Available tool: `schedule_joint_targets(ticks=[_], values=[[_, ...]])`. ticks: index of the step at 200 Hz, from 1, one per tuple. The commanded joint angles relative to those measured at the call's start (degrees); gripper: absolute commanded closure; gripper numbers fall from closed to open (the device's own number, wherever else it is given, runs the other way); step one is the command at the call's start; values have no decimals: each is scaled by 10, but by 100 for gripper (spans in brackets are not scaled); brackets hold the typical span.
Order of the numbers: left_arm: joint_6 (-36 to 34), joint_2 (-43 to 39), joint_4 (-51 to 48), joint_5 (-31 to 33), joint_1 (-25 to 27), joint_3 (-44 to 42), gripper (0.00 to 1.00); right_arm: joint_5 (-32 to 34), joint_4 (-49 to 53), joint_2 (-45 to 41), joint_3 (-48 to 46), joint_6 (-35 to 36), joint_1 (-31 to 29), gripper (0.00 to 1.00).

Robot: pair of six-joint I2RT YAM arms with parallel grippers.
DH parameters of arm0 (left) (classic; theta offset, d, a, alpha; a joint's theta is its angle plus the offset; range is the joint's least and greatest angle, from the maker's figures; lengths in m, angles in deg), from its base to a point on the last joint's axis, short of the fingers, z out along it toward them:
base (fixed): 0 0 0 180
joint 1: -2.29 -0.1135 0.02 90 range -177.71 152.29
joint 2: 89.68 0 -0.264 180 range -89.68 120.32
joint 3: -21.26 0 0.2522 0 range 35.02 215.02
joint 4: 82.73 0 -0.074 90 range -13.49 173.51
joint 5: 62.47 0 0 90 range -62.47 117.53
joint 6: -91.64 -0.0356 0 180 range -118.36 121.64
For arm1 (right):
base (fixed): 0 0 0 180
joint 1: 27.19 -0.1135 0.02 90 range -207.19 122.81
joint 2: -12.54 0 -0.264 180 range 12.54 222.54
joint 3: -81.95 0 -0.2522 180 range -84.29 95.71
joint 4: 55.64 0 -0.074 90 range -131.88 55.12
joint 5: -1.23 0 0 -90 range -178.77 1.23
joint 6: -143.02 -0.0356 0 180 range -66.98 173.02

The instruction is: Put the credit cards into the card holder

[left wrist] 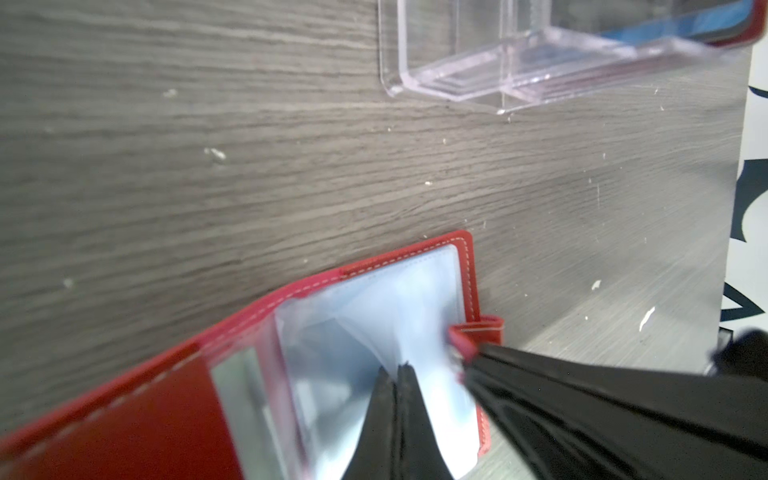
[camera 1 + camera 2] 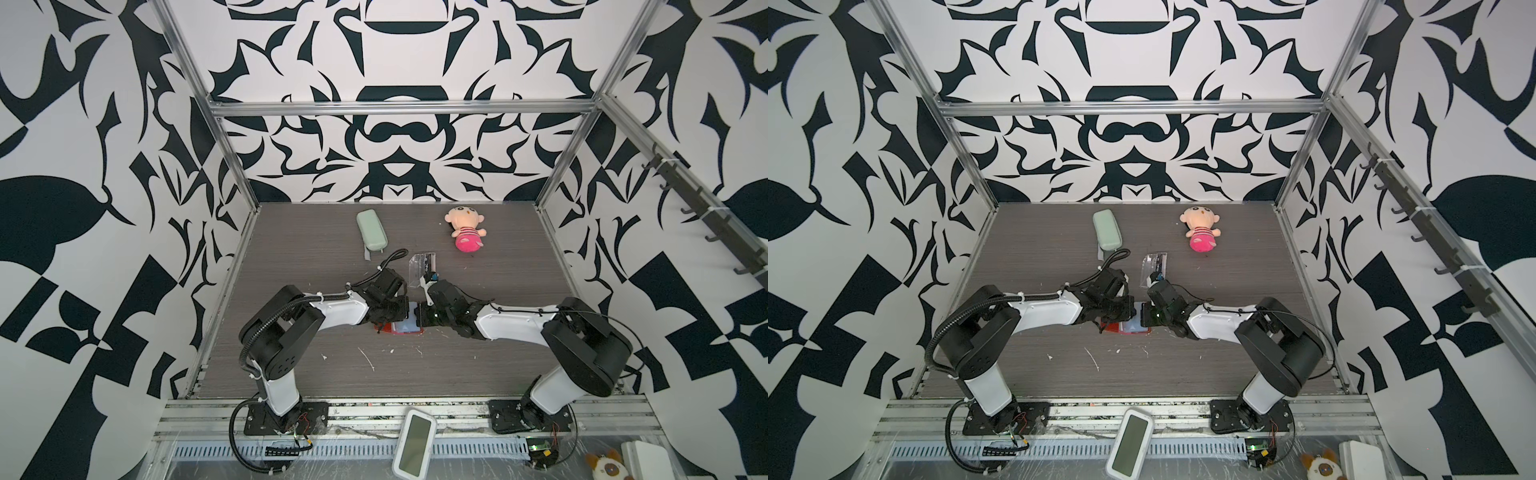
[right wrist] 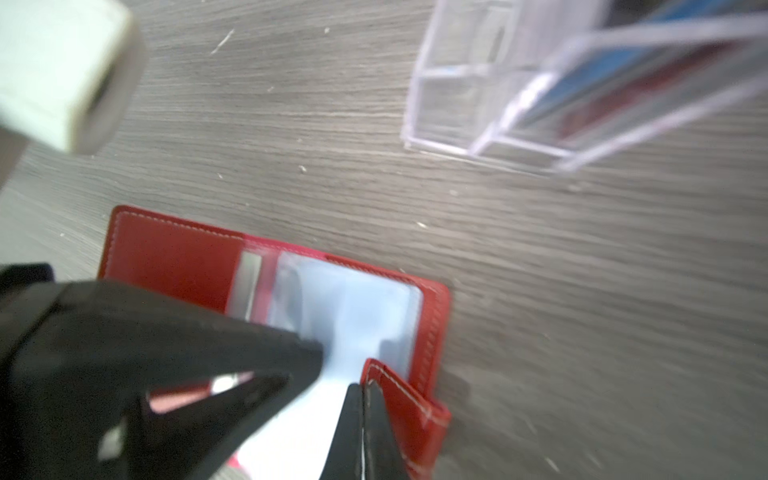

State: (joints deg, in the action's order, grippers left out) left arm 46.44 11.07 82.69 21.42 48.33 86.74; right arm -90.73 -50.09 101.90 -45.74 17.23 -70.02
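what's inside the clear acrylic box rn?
The clear acrylic box holds a blue card in one compartment, with something dark red beside it. The neighbouring compartment looks empty. Blur hides whether more cards sit there.

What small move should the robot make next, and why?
Probably lift the left gripper slightly to spread the clear sleeve it pinches. The right gripper seems to hold the wallet by its tab, and the cards lie in the clear box, so a pocket must open first.
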Motion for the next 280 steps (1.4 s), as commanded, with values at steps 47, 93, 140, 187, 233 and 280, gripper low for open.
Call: schedule_joint_targets(ticks=[47,93,140,187,233,280], values=[[2,-64,-3,49,1,-37,100,104,117,-101,8,32,0,80],[6,-86,33,49,1,-65,100,42,107,-123,9,60,-1,76],[6,-100,55,55,1,-84,100,-60,88,-82,26,65,-1,84],[5,-99,63,50,1,-86,100,-107,41,-33,33,47,-5,89],[4,-94,68,44,1,-86,100,-116,14,-1,46,30,-8,90],[-1,-101,75,37,1,-88,79,-126,-13,19,52,19,-8,85]])
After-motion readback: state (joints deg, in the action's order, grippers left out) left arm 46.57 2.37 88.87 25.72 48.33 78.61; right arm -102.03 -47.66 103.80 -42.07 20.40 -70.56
